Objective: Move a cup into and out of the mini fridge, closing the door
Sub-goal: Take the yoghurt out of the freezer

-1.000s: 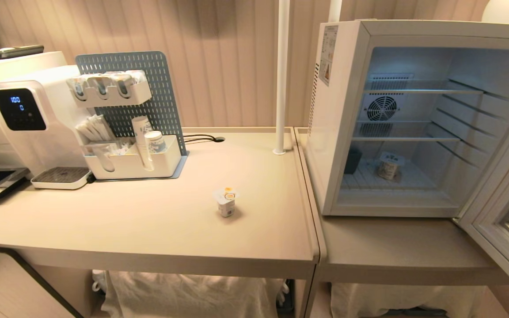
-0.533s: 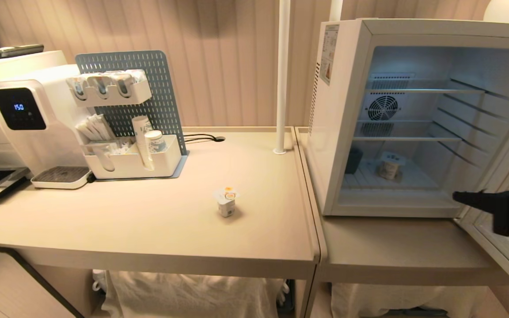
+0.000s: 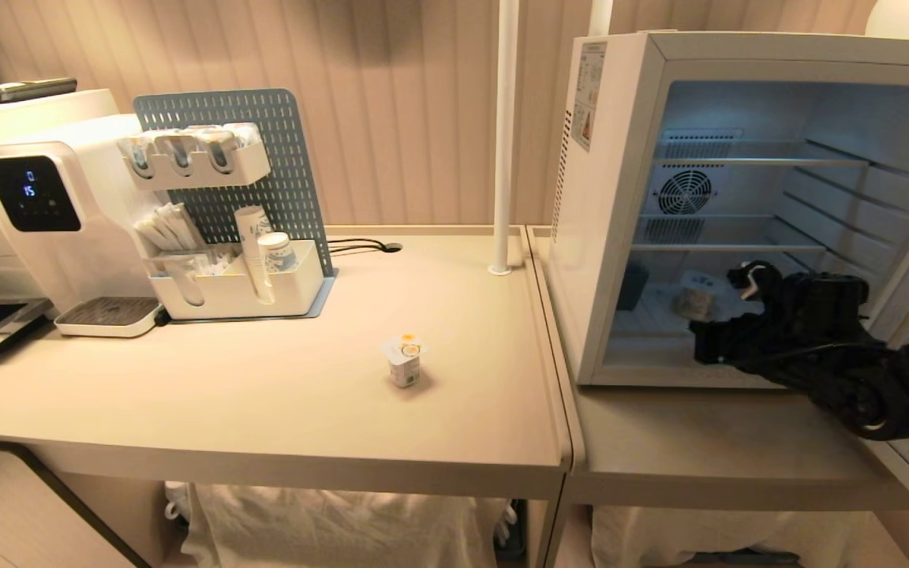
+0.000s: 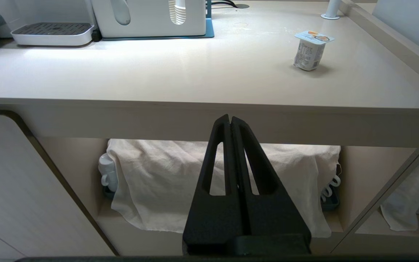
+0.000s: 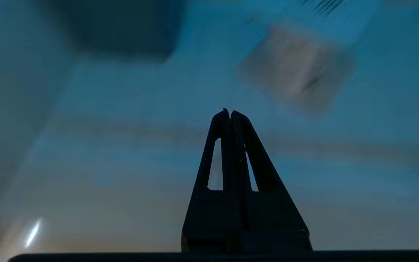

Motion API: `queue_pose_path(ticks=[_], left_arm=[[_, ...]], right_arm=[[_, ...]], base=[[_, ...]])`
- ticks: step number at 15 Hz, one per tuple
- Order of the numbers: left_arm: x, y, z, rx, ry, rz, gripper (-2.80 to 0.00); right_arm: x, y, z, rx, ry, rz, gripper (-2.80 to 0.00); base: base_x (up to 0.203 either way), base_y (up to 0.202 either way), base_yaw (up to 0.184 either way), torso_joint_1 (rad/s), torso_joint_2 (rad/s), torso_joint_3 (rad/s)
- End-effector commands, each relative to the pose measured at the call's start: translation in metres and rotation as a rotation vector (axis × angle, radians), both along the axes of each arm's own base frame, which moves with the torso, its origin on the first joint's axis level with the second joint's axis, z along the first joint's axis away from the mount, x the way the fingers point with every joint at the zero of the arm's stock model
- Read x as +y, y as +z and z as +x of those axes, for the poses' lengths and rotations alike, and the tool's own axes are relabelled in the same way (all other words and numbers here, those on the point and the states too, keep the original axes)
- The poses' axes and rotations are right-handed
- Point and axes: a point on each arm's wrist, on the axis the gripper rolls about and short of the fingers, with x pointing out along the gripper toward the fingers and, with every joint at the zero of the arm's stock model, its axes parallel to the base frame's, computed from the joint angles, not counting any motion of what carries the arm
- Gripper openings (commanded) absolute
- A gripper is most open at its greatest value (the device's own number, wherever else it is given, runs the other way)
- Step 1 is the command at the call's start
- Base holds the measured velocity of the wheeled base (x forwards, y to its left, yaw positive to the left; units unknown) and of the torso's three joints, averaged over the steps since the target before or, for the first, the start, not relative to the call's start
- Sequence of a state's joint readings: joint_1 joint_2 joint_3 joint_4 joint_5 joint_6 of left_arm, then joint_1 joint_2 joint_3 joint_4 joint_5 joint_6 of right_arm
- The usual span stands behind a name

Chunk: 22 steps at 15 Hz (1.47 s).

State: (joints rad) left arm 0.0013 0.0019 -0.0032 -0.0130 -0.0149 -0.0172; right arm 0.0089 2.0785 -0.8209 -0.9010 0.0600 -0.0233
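Right gripper (image 3: 699, 343) jaws pressed together, empty, partly hiding blurred cup (image 3: 695, 300) inside mini fridge (image 3: 604, 197)

The right arm's black tool (image 3: 703, 341) has a round black joint and a small white bit; the left black tool (image 4: 230, 120) has two long pointed fingers with slots

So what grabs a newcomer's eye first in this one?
The mini fridge stands wide open on the right, lit inside, with the black right pincer reaching into its bottom level toward a small cup. A second cup stands alone on the beige counter left of the fridge.
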Motion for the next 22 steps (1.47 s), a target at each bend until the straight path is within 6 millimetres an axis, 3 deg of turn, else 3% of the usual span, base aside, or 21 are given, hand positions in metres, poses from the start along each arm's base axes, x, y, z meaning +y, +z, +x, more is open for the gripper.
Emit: queue_pose_path(ticks=[1, 7, 8, 9, 16, 22], left_arm=[[0.0, 0.0, 0.0, -0.001, 0.0, 0.0, -2.8], [0.0, 0.0, 0.0, -0.003, 0.0, -0.001, -2.8], [0.0, 0.001, 0.0, -0.007, 0.0, -0.001, -2.8], [0.0, 0.0, 0.0, -0.006, 0.0, -0.001, -2.8], [0.0, 0.001, 0.0, -0.007, 0.0, -0.003, -2.8], [0.0, 0.0, 0.0, -0.006, 0.0, -0.006, -2.8]], right_arm=[[-0.002, -0.03, 0.027, -0.02, -0.08, -0.009, -2.8], [-0.005, -0.053, 0.052, -0.02, -0.198, -0.046, -2.8], [-0.005, -0.057, 0.052, -0.008, -0.199, -0.054, -2.39], [-0.004, -0.06, 0.054, -0.004, -0.205, -0.056, 0.0], [-0.005, -0.062, 0.074, -0.001, -0.212, -0.063, 0.0], [-0.011, -0.06, 0.113, 0.032, -0.224, -0.069, 0.0]], base=[[0.0, 0.0, 0.0, 0.0, 0.0, 0.0], [0.0, 0.0, 0.0, 0.0, 0.0, 0.0], [0.0, 0.0, 0.0, 0.0, 0.0, 0.0], [0.0, 0.0, 0.0, 0.0, 0.0, 0.0], [0.0, 0.0, 0.0, 0.0, 0.0, 0.0], [0.0, 0.0, 0.0, 0.0, 0.0, 0.0]])
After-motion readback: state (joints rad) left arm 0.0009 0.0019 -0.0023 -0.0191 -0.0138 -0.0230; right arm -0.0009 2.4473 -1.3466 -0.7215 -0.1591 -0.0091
